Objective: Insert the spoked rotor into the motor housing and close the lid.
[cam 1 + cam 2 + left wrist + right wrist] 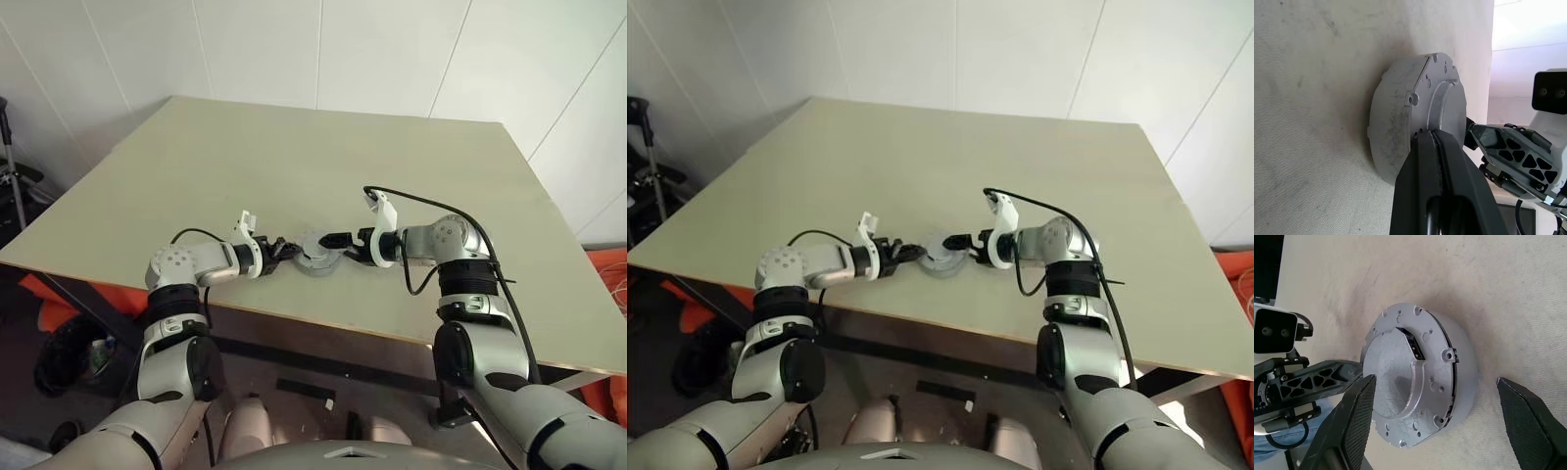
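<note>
The round grey metal motor housing with its lid on sat between the spread-wide right gripper fingers; the clenched left gripper touched its top.

The motor housing, with the lid on it, is sitting near the table's front edge, hemmed in. The left gripper, pinched together, is blocking one side; the right gripper, fingers spread wide, is straddling the other. Behind, the tabletop is lying open for passage.
</note>
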`<state>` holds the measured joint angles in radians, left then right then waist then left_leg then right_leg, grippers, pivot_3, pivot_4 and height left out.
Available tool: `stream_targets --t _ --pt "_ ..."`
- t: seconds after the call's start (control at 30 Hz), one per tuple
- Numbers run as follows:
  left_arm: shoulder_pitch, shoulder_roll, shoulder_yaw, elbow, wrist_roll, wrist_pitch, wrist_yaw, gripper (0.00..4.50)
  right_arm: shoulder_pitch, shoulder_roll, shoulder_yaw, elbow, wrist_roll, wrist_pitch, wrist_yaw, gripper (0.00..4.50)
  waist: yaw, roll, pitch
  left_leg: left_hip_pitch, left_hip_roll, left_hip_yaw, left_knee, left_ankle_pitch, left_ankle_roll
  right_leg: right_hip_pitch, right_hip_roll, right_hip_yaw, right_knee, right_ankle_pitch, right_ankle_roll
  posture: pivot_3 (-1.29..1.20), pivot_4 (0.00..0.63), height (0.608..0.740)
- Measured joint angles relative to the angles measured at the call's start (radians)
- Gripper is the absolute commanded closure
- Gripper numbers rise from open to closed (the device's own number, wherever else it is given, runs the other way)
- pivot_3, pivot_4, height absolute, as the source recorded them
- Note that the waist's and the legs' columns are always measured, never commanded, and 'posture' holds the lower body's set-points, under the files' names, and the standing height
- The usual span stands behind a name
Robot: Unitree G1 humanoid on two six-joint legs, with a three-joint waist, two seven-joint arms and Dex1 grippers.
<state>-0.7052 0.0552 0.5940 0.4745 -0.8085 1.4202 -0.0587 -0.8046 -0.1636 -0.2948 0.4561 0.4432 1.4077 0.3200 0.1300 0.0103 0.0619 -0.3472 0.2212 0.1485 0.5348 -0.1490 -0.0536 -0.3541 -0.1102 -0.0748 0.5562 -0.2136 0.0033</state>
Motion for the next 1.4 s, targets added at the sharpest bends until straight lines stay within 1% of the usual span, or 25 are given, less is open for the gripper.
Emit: stream_targets --t 0.17,0.3,0.4,0.57,0.83,0.93,1.0,1.17,1.27,1.4 --pt "0.000 -0.003 0.009 0.000 0.000 -0.005 0.003 4.50 -0.001 0.013 -0.050 -0.016 0.002 0.050 -0.021 0.02 0.000 0.000 -0.002 0.000 0.000 0.000 0.000 0.001 -0.001 0.000 0.000 0.001 0.003 0.001 0.001 0.00 0.000 0.740" --pt "-0.001 -0.003 0.009 0.000 0.000 -0.005 0.003 4.50 -0.007 0.022 -0.108 -0.013 0.003 0.094 -0.039 0.02 0.001 -0.001 -0.005 0.000 -0.004 0.001 0.000 0.002 -0.003 -0.004 0.000 0.010 0.017 0.001 0.001 0.00 0.000 0.740" --pt "-0.001 -0.002 0.010 -0.001 -0.001 -0.005 0.002 4.50 -0.012 0.040 -0.171 -0.018 0.002 0.135 -0.063 0.02 0.002 0.004 -0.009 -0.002 -0.002 0.001 0.000 0.003 -0.005 -0.007 0.002 0.011 0.018 0.001 0.000 0.00 0.000 0.740" --pt "-0.006 0.002 0.010 -0.001 -0.002 -0.007 0.002 4.50 -0.023 0.073 -0.261 -0.018 0.007 0.168 -0.111 0.02 -0.003 0.004 -0.009 -0.003 -0.002 0.002 -0.001 0.004 -0.007 -0.010 0.002 0.012 0.018 0.001 -0.001 0.00 0.000 0.740" --pt "-0.006 0.006 0.010 -0.001 -0.001 -0.015 0.002 4.50 -0.021 0.097 -0.294 -0.011 0.051 0.168 -0.153 0.02 -0.006 0.004 -0.009 -0.003 -0.002 0.003 -0.002 0.004 -0.007 -0.011 0.003 0.013 0.018 0.000 0.001 0.00 0.000 0.740" --pt "-0.006 0.010 0.010 -0.002 -0.002 -0.016 0.001 4.50 -0.005 0.095 -0.286 0.001 0.109 0.168 -0.150 0.02 -0.009 0.004 -0.009 -0.003 -0.001 0.004 -0.003 0.004 -0.008 -0.013 0.004 0.013 0.018 0.000 0.001 0.00 0.000 0.740" --pt "-0.008 0.012 0.010 -0.002 -0.002 -0.016 0.000 4.50 -0.002 0.096 -0.279 0.019 0.145 0.173 -0.147 0.02 -0.010 0.004 -0.009 -0.004 0.000 0.004 -0.004 0.005 -0.009 -0.014 0.004 0.014 0.018 0.002 -0.003 0.00 0.000 0.740" --pt "-0.010 0.017 0.010 -0.005 -0.002 -0.016 -0.003 4.50 0.015 0.097 -0.234 0.041 0.234 0.193 -0.140 0.02 -0.009 0.004 -0.009 -0.008 0.001 0.004 -0.004 0.005 -0.010 -0.018 0.005 0.014 0.018 0.004 -0.005 0.00 0.000 0.740" --pt "-0.012 0.021 0.010 -0.007 -0.002 -0.017 -0.003 4.50 0.018 0.111 -0.227 0.041 0.262 0.200 -0.147 0.02 -0.006 0.004 -0.009 -0.013 0.001 0.004 -0.003 0.005 -0.010 -0.022 0.005 0.014 0.018 0.004 -0.006 0.00 0.000 0.740" --pt "-0.012 0.022 0.010 -0.012 -0.001 -0.017 -0.003 4.50 0.012 0.145 -0.286 0.041 0.256 0.200 -0.174 0.02 -0.003 0.004 -0.009 -0.019 0.000 0.004 -0.002 0.006 -0.011 -0.028 0.005 0.014 0.021 0.005 -0.006 0.00 0.000 0.740"
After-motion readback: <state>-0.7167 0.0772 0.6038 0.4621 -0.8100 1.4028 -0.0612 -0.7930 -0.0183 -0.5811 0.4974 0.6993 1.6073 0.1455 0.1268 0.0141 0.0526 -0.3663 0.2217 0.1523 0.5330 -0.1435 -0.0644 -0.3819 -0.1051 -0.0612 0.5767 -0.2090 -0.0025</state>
